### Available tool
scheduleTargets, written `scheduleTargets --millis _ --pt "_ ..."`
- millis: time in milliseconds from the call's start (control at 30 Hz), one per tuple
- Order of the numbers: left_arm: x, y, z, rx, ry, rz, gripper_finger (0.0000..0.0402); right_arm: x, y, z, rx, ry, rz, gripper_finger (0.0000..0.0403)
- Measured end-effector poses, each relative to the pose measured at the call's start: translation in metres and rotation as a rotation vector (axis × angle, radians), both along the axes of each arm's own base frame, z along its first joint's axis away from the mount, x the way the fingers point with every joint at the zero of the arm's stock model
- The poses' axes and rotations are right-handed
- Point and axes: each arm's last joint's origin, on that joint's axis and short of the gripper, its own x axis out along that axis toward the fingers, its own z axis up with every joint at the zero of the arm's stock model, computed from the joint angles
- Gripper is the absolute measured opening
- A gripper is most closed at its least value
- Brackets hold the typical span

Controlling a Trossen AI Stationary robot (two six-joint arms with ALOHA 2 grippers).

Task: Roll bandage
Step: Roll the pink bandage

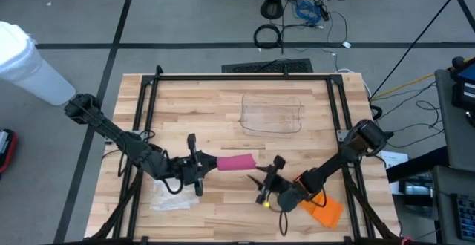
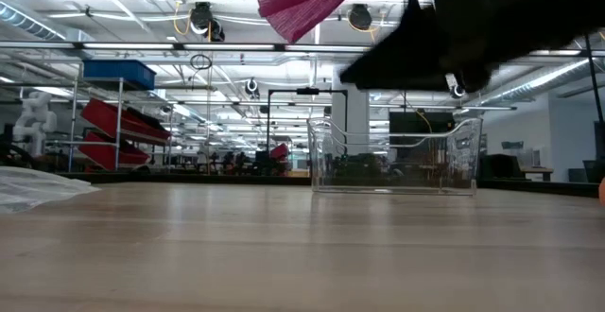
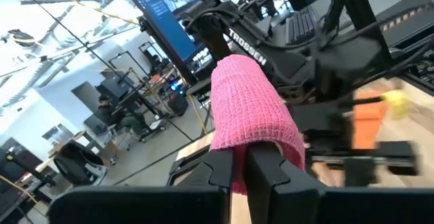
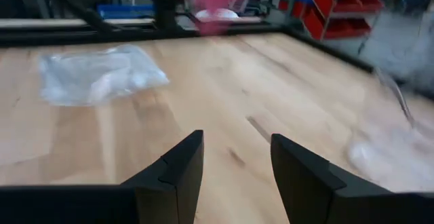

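We hold the pink woven bandage roll (image 1: 236, 162) aloft mid-surface, left hand (image 1: 194, 165) clenched on its 9 o'clock end; next our released right hand (image 1: 270, 172) must catch the 3 o'clock end, we judge.

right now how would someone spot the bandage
Start at the wooden table and find the left gripper near its front middle. The bandage sticks out from its shut fingers, held above the table. It is the only pink thing.
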Motion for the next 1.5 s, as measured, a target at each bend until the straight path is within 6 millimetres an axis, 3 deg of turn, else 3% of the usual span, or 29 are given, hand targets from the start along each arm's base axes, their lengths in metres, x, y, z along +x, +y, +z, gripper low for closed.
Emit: scheduleTargets --millis 167,333,500,1000,1133,1267,1500 --pt "0.0 0.0 0.0 -0.006 0.001 0.002 0.0018 -0.03 -0.02 -0.019 0.136 -0.133 0.081 0.0157" --pt "0.0 0.001 0.001 -0.011 -0.007 0.005 0.0018 -0.043 -0.034 -0.001 0.168 -0.352 0.225 0.0157" --pt "0.002 0.003 0.001 -0.006 -0.007 0.015 0.0018 -0.027 -0.046 0.009 0.133 -0.398 0.335 0.0157" --pt "0.002 0.004 0.0 -0.007 -0.001 0.016 0.0018 0.008 -0.063 0.021 0.02 -0.36 0.359 0.0156" --pt "0.002 0.003 0.0 -0.006 0.002 0.016 0.0018 0.008 -0.063 0.018 0.021 -0.334 0.355 0.0118" --pt "0.002 0.003 0.0 -0.006 0.003 0.015 0.0018 0.008 -0.061 0.018 -0.006 -0.323 0.36 0.002" --pt "0.002 0.003 0.0 -0.006 0.002 0.015 0.0018 0.004 -0.054 0.025 -0.028 -0.373 0.357 0.0001"
